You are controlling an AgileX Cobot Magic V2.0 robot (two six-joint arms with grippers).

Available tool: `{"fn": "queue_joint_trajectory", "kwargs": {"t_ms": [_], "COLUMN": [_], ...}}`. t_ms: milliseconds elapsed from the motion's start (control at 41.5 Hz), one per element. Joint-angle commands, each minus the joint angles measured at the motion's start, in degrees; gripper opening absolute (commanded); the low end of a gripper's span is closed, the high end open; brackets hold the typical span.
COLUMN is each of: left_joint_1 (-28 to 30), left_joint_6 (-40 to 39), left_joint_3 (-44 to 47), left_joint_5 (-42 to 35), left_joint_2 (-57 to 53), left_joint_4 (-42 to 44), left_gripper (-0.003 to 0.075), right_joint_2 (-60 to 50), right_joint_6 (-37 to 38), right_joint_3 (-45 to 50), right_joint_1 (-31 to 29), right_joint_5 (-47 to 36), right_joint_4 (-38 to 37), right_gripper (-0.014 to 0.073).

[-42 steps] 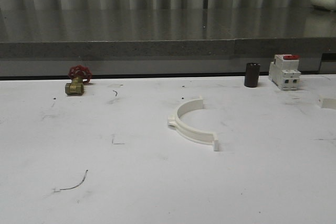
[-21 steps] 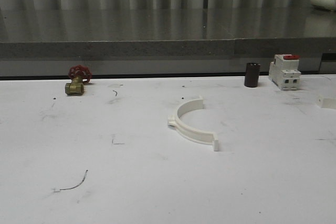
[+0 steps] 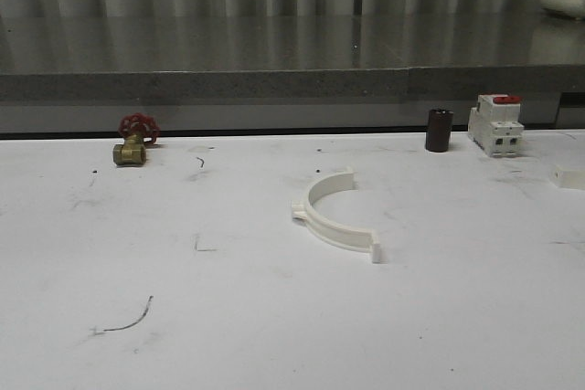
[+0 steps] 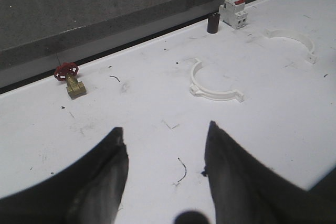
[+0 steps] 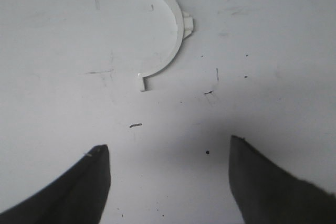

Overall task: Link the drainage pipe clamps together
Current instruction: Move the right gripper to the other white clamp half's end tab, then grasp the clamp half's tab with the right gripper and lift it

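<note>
Two white half-ring clamps lie flat on the white counter [image 3: 274,335], well apart, not joined. In the front view, one clamp [image 3: 335,216] sits near the middle, its open side facing about 3 o'clock, w/ a small square tab at each end. The other clamp [image 3: 571,178] is at the far right edge, at about 3 o'clock from the first; just a bit of it shows there. In the left wrist view both show: the near clamp [image 4: 212,83] and the far clamp [image 4: 294,40], w/ bare counter between them.

The left end effector [image 4: 165,169] hangs above the counter w/ its two dark fingers [image 4: 105,177] spread apart and nothing between them. It is well back from the near clamp. The right end effector [image 5: 168,182] is also spread wide and holds nothing. It hangs over the far clamp [image 5: 163,30], which lies just past its fingers [image 5: 262,182], not touching them.

At the back of the counter, at about 10 o'clock from the middle clamp, is a small brass valve [image 3: 133,142] w/ a red wheel. At about 1 o'clock is a short dark tube [image 3: 439,130] standing up, and just beside it a boxy white breaker [image 3: 495,124] w/ a red top. A thin dark wire bit [image 3: 128,317] lies at about 8 o'clock, near the front.
</note>
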Motion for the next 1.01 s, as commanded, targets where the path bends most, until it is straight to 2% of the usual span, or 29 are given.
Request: {"fn": "queue_joint_trajectory", "kwargs": {"t_ms": [0, 120, 361, 650, 987], "left_joint_1": [0.0, 0.0, 0.0, 0.0, 0.0], "left_joint_6": [0.0, 0.0, 0.0, 0.0, 0.0], "left_joint_3": [-1.4, -1.4, -1.4, -1.4, -1.4], "left_joint_5": [-4.4, -4.4, -4.4, -4.4, -4.4], "left_joint_2": [0.6, 0.6, 0.6, 0.6, 0.6], "left_joint_4": [-0.4, -0.4, -0.4, -0.4, -0.4], "left_gripper": [0.0335, 0.0335, 0.0335, 0.0335, 0.0335], "right_joint_2": [5.9, 13.2, 22.6, 29.3, 35.3], "right_joint_6": [-1.9, -3.5, -5.9, -6.0, -6.0], "right_joint_3": [-4.3, -7.3, -9.6, -9.6, -9.7], "right_joint_1": [-1.7, -1.8, -1.8, -4.1, -4.3], "right_joint_5": [-0.3, -1.1, -9.5, -17.3, -22.9], "right_joint_4": [1.3, 1.4, 1.4, 1.3, 2.6], "right_gripper": [0.0507, 0.0507, 0.0507, 0.0507, 0.0507]}}
